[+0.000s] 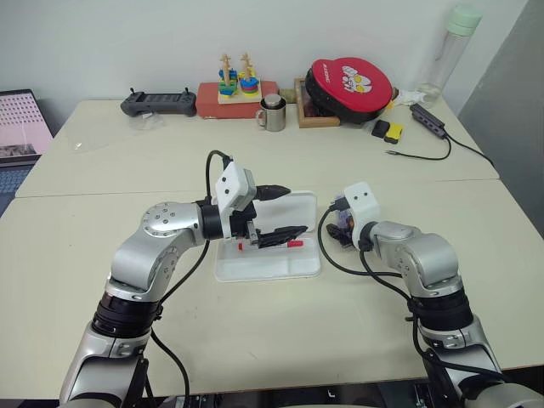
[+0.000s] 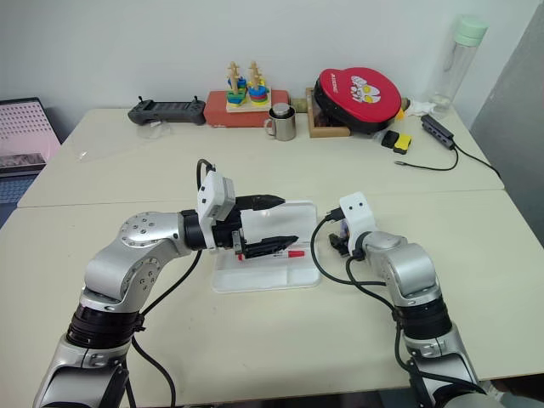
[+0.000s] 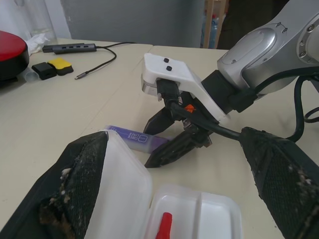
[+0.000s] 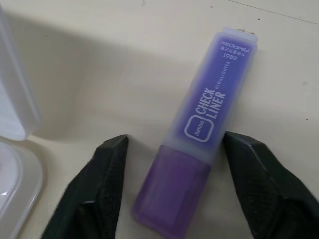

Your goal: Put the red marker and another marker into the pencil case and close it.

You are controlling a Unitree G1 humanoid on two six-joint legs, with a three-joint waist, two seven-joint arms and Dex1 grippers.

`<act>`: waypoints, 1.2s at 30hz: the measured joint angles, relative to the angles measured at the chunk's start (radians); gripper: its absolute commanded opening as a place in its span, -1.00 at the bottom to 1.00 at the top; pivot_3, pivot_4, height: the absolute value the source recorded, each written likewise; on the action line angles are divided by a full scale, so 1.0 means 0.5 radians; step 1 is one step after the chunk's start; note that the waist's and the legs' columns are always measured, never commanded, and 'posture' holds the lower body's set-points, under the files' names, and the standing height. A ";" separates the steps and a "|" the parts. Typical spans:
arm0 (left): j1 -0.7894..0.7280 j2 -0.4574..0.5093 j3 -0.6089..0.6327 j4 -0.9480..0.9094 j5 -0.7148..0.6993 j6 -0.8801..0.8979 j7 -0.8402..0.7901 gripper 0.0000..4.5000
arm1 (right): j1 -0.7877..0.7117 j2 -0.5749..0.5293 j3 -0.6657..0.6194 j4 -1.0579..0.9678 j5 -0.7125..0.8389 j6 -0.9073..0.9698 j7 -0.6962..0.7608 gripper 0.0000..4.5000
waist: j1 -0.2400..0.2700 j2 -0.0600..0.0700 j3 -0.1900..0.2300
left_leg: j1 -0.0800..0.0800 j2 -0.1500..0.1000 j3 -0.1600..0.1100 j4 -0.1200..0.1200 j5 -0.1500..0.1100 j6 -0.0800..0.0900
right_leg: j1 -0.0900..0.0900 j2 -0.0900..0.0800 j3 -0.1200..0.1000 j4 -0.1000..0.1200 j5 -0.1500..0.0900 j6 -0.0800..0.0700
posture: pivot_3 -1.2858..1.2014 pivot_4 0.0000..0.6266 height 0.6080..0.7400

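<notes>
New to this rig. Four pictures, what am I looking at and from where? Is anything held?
A humanoid robot with two arms. Two pictures come from its head cameras, two from wrist cameras. On the table an open white pencil case holds the red marker. The left end effector hangs open above the case, holding nothing. The right end effector is beside the case, fingers astride a purple highlighter lying on the table, not yet gripping it. At the back: a metal mug, a stacking toy, a red case.

Head stereo overhead; wrist close-ups.
</notes>
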 measured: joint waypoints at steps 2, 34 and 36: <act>0.000 0.000 0.000 0.000 0.005 -0.016 -0.001 1.00 | 0.000 0.000 -0.011 0.007 -0.001 -0.006 -0.002 -0.16 | 0.000 0.000 0.000 | 0.000 0.000 0.000 0.000 0.000 0.000 | 0.000 0.000 0.000 0.000 0.000 0.000 | 0.03 -0.52 1.00; 1.306 0.731 0.823 -0.113 -0.017 -0.080 -0.208 1.00 | -0.525 -0.268 0.962 0.091 0.175 -0.762 1.393 -0.53 | 0.001 0.002 0.001 | 0.002 0.002 -0.002 -0.010 0.000 0.000 | -0.003 0.001 -0.003 -0.004 -0.001 -0.001 | 0.03 -0.52 1.00; 1.333 0.722 0.824 -0.147 -0.018 -0.080 -0.196 1.00 | -0.544 -0.227 1.020 0.177 0.115 -0.817 1.407 -0.53 | -0.006 0.002 0.001 | 0.001 0.003 -0.002 -0.011 0.000 0.000 | -0.003 0.001 -0.003 -0.004 -0.001 -0.001 | 0.03 -0.52 1.00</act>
